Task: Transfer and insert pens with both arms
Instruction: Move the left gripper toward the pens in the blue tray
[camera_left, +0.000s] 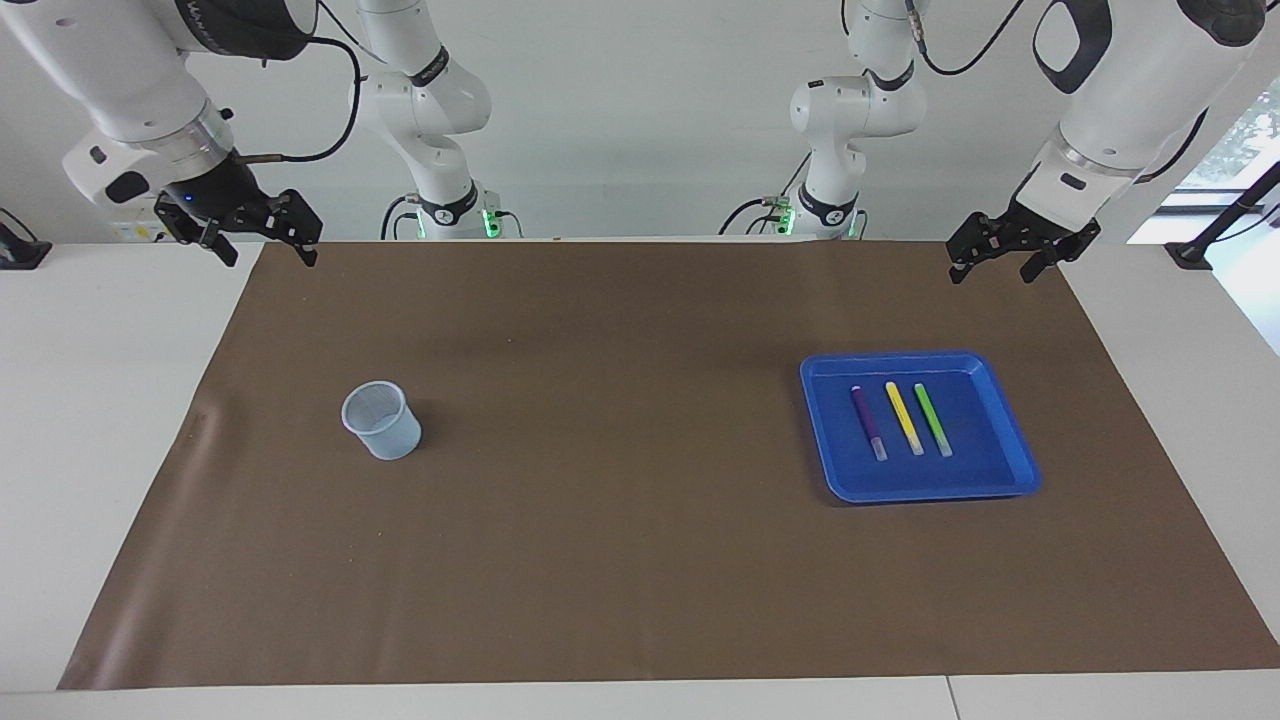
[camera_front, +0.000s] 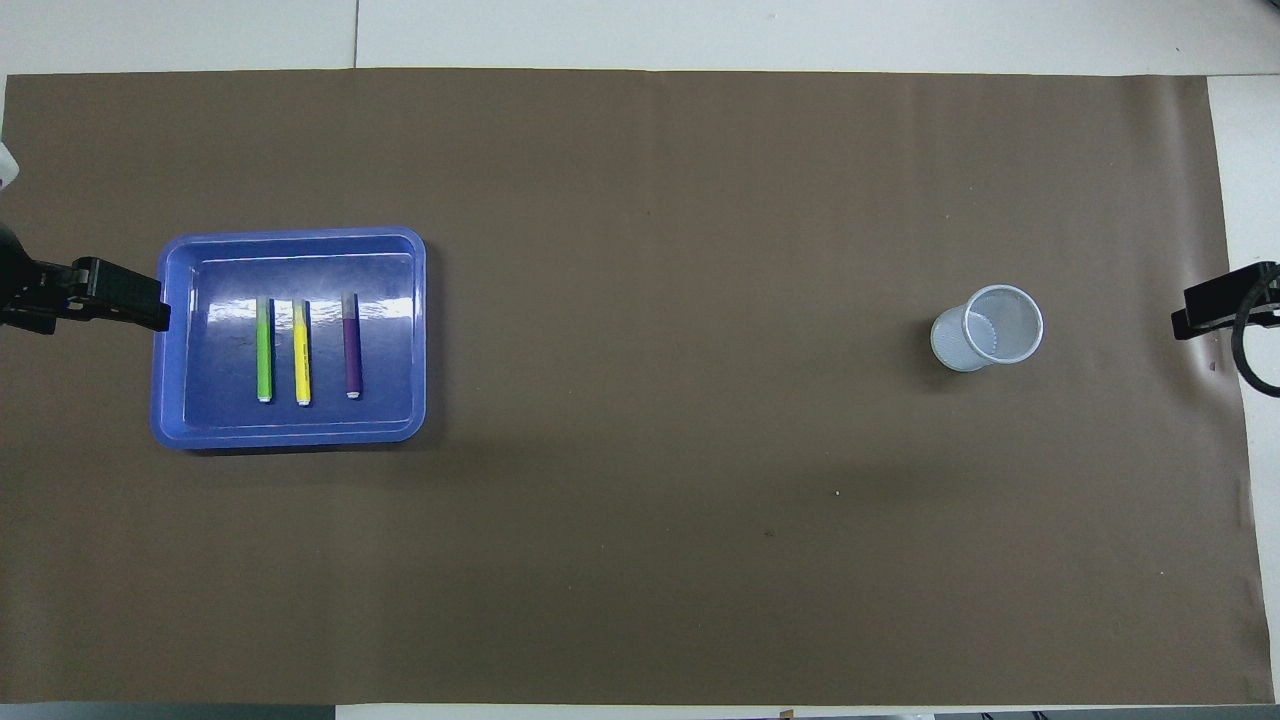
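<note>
**Q:** Pens — where do they lie?

**A:** Purple pen (camera_left: 869, 423), yellow pen (camera_left: 904, 418) and green pen (camera_left: 933, 420) lie side by side, apart from one another, flat in the blue tray (camera_left: 1010, 440). In the overhead view each runs from 12 to 6 o'clock, the pale caps at the end farther from the robots. The yellow pen lies between the other two; the green one is nearest the left arm's end of the table.

**Q:** And the tray?

**A:** It rests on the brown mat (camera_left: 620, 560) toward the left arm's end. The mesh cup (camera_left: 381, 420) stands upright and well apart, at 3 o'clock from the tray in the overhead view, toward the right arm's end.

**Q:** The grippers?

**A:** The left gripper (camera_left: 1003, 262) hangs over the mat's edge at the left arm's end, fingers spread wide, holding nothing. The right gripper (camera_left: 272, 252) hangs over the mat's edge at the right arm's end, likewise wide and holding nothing. Both arms wait.
</note>
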